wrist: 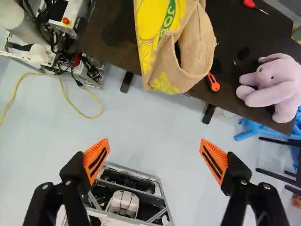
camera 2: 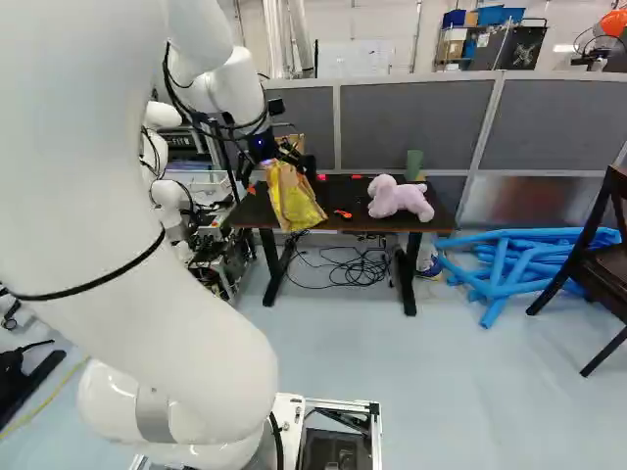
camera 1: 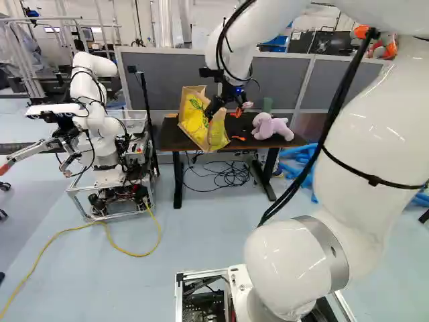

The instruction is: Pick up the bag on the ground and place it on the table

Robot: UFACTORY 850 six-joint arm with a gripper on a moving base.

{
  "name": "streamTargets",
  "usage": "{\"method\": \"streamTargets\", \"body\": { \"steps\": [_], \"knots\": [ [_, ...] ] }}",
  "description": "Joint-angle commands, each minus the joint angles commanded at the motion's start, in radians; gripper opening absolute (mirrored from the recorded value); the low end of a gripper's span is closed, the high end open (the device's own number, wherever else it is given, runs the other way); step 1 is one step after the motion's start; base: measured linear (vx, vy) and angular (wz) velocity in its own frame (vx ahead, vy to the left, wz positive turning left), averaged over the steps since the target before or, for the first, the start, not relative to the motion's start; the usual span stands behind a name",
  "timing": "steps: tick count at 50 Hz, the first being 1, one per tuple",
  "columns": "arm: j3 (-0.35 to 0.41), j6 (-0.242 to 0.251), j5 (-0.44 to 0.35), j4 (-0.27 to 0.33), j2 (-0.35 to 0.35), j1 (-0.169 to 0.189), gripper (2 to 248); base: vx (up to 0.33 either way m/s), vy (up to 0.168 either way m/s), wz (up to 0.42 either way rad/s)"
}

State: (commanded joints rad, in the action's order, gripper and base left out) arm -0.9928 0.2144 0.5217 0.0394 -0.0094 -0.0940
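At the left base view's upper middle, my gripper (camera 1: 224, 111) is over the table beside the bag. Tan with yellow print, the bag (camera 1: 195, 119) lies at the near edge of the dark table (camera 2: 367, 221), part of it overhanging. The wrist view shows the gripper (wrist: 155, 153) wide open, nothing between its orange pads. Ahead of the fingers and apart from them is the bag (wrist: 193, 59), its mouth partly folded. The bag's far end lies outside the wrist view.
A pale purple plush toy (camera 2: 397, 197), an orange-handled tool (wrist: 213, 82) and a green cup (camera 2: 413, 164) are on the table. Another robot (camera 1: 94, 127) stands left of it. Blue tubes (camera 2: 505, 264) and a dark chair (camera 2: 591, 253) are at the right; a yellow cable (camera 1: 107, 228) crosses the floor.
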Motion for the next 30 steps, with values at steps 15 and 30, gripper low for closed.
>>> {"method": "streamTargets", "body": {
  "steps": [15,30],
  "knots": [
    [0.136,-0.032,-0.209,-0.006,0.043,0.014,247,0.0,0.0,0.0],
    [0.272,-0.064,-0.418,-0.012,0.087,0.028,247,0.0,0.0,0.0]
  ]
}}
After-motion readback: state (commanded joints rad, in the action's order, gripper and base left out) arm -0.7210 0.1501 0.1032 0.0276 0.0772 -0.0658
